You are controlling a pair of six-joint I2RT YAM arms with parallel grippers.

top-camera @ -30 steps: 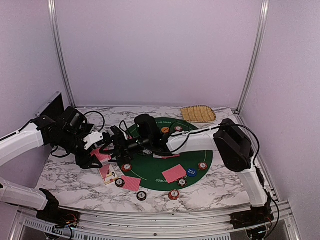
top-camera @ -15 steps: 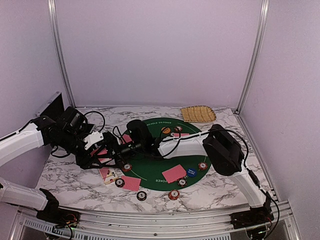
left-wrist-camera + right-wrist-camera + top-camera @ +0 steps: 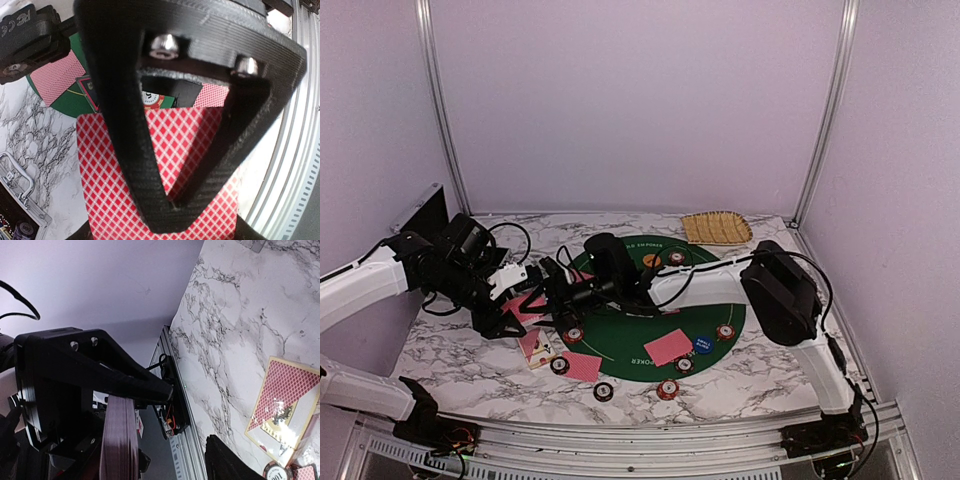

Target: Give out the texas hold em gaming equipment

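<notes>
My left gripper (image 3: 520, 300) hovers over the table's left side, shut on a deck of red-backed cards (image 3: 110, 190) that fills the left wrist view. My right gripper (image 3: 557, 292) reaches across the green mat (image 3: 620, 345) right up to that deck. The right wrist view shows the deck edge-on (image 3: 117, 440), and one of my fingers (image 3: 235, 462) stands well apart from it, jaws open. Single cards (image 3: 668, 347) (image 3: 582, 366), several striped chips (image 3: 604, 391) (image 3: 667, 388) (image 3: 725, 331), a blue button (image 3: 703, 344) and an orange button (image 3: 651, 260) lie around the mat.
A tan woven tray (image 3: 716, 227) sits at the back right. A card box printed with a red card back and a card face lies on the marble left of the mat, with a chip (image 3: 277, 471) beside it. Metal frame rails border the table.
My right arm reached left toward the deck, then eased slightly back to the right, and its jaws have narrowed. The left arm and its deck stayed put.
</notes>
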